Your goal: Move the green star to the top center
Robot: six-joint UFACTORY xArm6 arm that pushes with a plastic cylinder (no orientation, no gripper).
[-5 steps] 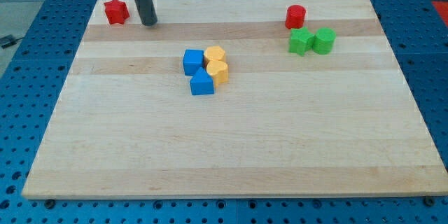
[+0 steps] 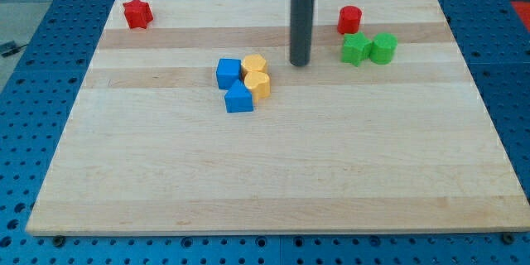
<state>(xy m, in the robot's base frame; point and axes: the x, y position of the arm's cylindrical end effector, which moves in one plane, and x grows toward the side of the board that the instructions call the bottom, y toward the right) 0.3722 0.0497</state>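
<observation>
The green star [image 2: 356, 49] lies on the wooden board [image 2: 265, 166] at the upper right, touching a green cylinder [image 2: 383, 48] on its right. My tip [image 2: 300, 62] rests on the board a short way to the left of the green star, apart from it, and to the right of the yellow blocks.
A red cylinder [image 2: 349, 20] stands just above the green star. A red star [image 2: 137, 13] lies at the top left corner. Near the middle, a blue cube [image 2: 228, 72], a blue block [image 2: 238, 98] and two yellow blocks [image 2: 253, 65] [image 2: 258, 85] form a tight cluster.
My tip has moved from beside the red star at the top left to the right and down, to a spot left of the green star. No block has moved.
</observation>
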